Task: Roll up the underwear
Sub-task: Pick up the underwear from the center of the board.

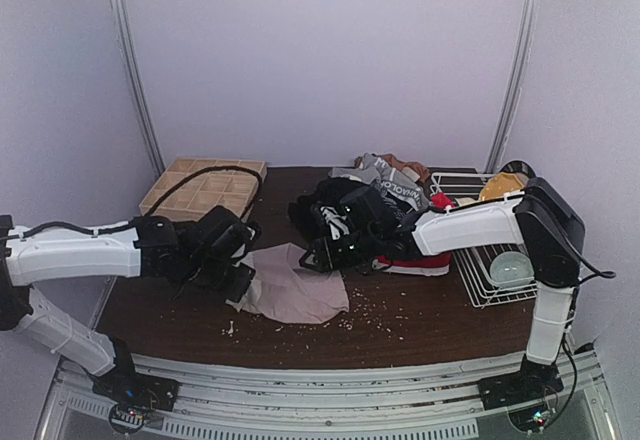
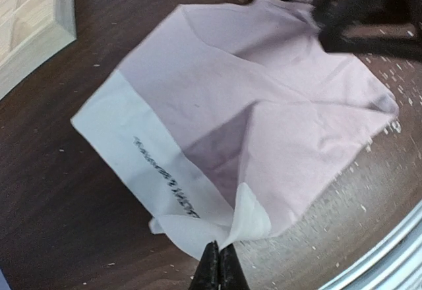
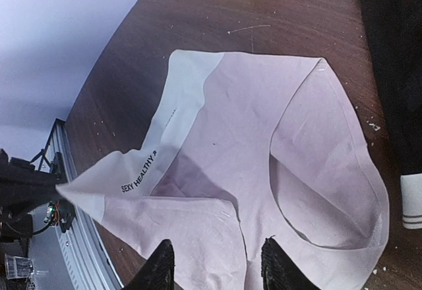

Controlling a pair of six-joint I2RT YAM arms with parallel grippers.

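Pink briefs [image 1: 295,285] spread out, pinned at one corner.
Top view: they lie lower centre on the worktop [image 1: 420,310]. Left wrist: the left pincer [image 2: 219,267] clamps their pale corner, probably anchoring it. Right wrist: the right pincer [image 3: 217,267] stands parted above the cloth, holding nothing.

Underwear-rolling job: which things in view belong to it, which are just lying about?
Job: pink briefs, pinched at the waistband by left gripper; right gripper, open over them; red briefs; pile of grey and black briefs.
Lying about: wooden grid tray; wire rack.
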